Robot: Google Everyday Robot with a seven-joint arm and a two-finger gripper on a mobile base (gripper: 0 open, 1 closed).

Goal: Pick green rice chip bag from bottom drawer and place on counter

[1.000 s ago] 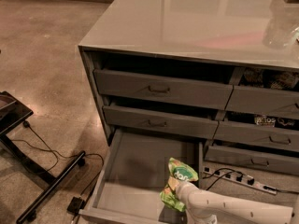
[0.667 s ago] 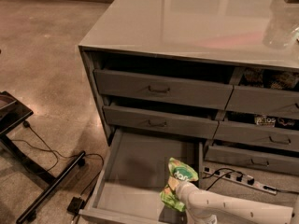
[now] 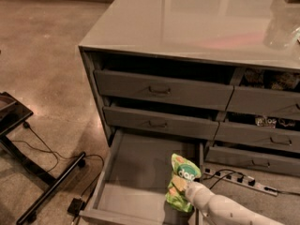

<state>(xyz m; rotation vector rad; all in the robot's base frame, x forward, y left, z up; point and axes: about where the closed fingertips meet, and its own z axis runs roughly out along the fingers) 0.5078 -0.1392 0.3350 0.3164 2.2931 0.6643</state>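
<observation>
Gripper (image 3: pixel 189 190) is holding the green rice chip bag (image 3: pixel 179 178) from its right. The bag is held up at the right of the bottom drawer (image 3: pixel 136 172). It is clamped.

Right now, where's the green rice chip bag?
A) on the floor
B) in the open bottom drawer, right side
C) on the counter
B: the green rice chip bag is held up near the right wall of the open bottom drawer, with the claw at its lower right.
</observation>
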